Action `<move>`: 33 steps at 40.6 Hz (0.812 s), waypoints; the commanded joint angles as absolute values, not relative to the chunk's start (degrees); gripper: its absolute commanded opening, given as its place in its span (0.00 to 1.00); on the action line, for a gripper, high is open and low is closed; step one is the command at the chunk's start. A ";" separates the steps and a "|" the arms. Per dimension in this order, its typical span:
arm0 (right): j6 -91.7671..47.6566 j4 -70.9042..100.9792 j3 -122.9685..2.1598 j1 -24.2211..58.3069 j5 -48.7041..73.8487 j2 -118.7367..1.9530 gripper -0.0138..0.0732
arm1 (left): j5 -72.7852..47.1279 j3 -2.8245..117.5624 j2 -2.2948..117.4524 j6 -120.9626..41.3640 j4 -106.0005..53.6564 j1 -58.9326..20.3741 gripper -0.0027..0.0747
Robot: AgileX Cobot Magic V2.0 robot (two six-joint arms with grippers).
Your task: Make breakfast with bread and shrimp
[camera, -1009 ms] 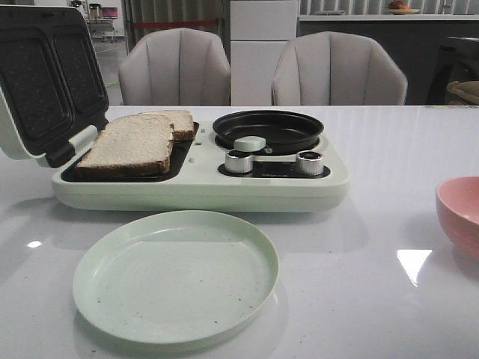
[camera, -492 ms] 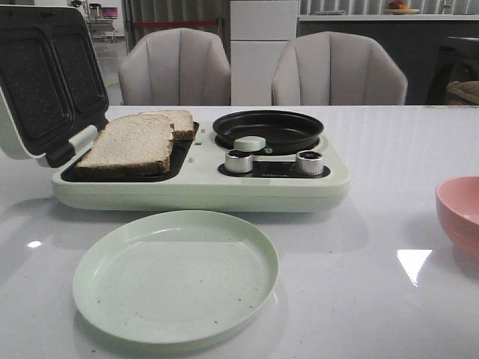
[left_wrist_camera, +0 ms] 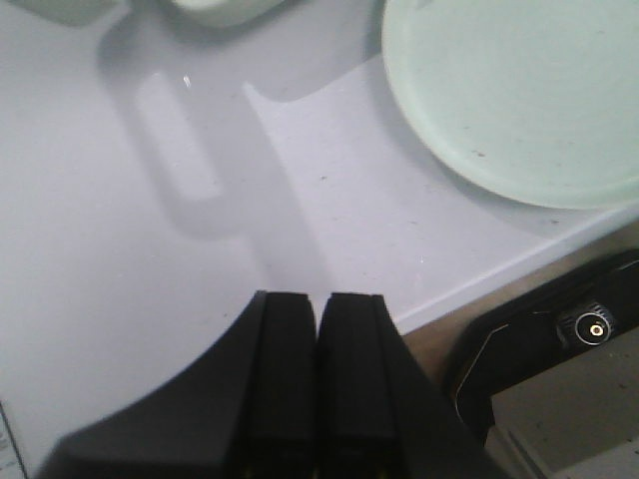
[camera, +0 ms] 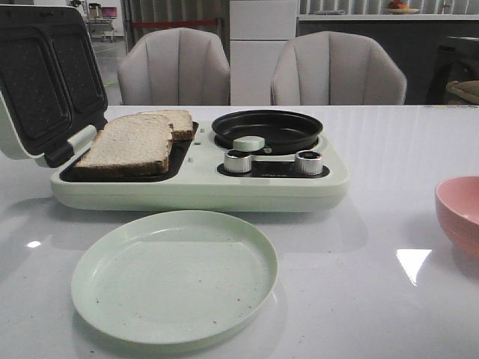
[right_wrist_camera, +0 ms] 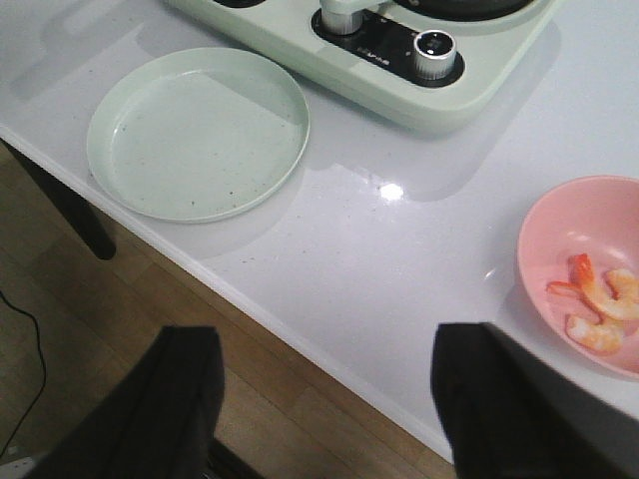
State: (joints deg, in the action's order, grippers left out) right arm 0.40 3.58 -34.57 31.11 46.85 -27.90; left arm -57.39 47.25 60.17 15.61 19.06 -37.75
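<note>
Front view: you see a pale green breakfast maker (camera: 198, 187) standing on the white table (camera: 389, 149), its lid (camera: 41, 78) raised at the 10 o'clock corner of the scene. The bread (camera: 129, 143), two slices, lies on the dark grill plate under that lid; the nearer slice overlaps the farther one, which sits toward 1 o'clock of it. At 3 o'clock of the bread, a small black pan (camera: 267, 129) rests in the appliance, with two silver knobs (camera: 309, 162) at its 6 o'clock side. A pale green plate (camera: 174, 277) lies on the table at 6 o'clock of the appliance, close to it but apart. A pink bowl (camera: 459, 213) stands at the 3 o'clock edge, well apart from both.

Compared with the earlier front views, nothing on the table has changed place; only the framing shifts very slightly.

Left wrist view: your left hand (left_wrist_camera: 319, 384) hangs over the table edge with its two dark fingers pressed together, holding nothing.

Right wrist view: your right hand (right_wrist_camera: 329, 399) has its fingers spread wide, one finger (right_wrist_camera: 185, 394) over the floor beyond the table edge. The shrimp (right_wrist_camera: 599, 309), several orange-pink pieces, lies inside the pink bowl.
</note>
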 commanded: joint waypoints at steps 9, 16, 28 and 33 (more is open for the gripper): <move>0.31 3.34 -36.12 30.90 42.98 -28.04 0.79 | -54.22 57.79 66.88 2.26 5.93 -13.64 0.17; 0.31 3.34 -36.12 30.90 42.98 -28.04 0.79 | -52.70 62.23 71.28 -5.42 -5.17 2.45 0.17; 0.31 3.34 -36.12 30.90 42.98 -28.04 0.79 | -45.91 68.91 82.44 -11.57 -22.30 15.98 0.16; 0.31 3.34 -36.12 30.90 42.98 -28.04 0.79 | -38.94 70.89 86.20 -11.57 -28.75 16.65 0.16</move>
